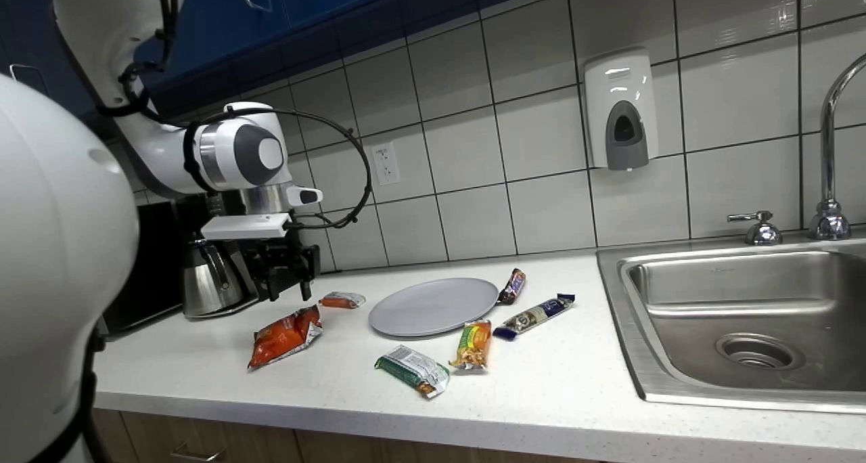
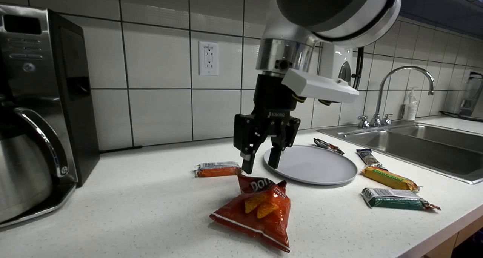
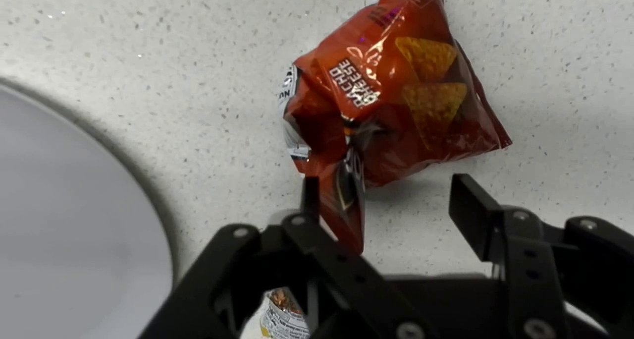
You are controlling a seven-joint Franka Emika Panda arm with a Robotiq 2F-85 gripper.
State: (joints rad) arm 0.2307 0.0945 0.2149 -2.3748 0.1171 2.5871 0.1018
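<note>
Hovering with the end effector [image 3: 389,207] spread wide and empty, near the chip bag [image 3: 396,96] lying at twelve o'clock in the wrist view; showing the gray plate [image 3: 74,220] on the surface [image 3: 198,56] at nine o'clock.

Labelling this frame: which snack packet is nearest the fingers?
The red chip bag: in the wrist view its narrow end shows between the open fingers. It's the only puffed bag; the next closest, the orange-and-white bar, lies nearer the wall.
</note>
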